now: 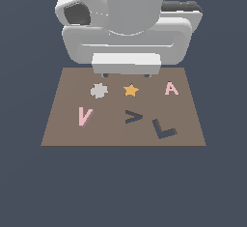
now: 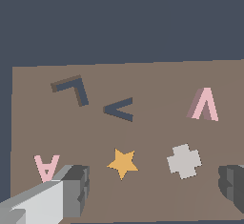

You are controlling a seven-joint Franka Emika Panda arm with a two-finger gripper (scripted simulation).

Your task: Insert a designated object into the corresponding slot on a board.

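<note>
Lying flat on the brown board (image 1: 62, 134), at about eight o'clock from its middle, we see the pink V (image 1: 85, 116). Nothing touches it. The dark V-shaped slot (image 1: 133, 117) sits just beside the middle, with the orange star (image 1: 130, 90) at twelve o'clock from it. We see our gripper (image 2: 152, 185) spread wide above the star, holding nothing.
</note>
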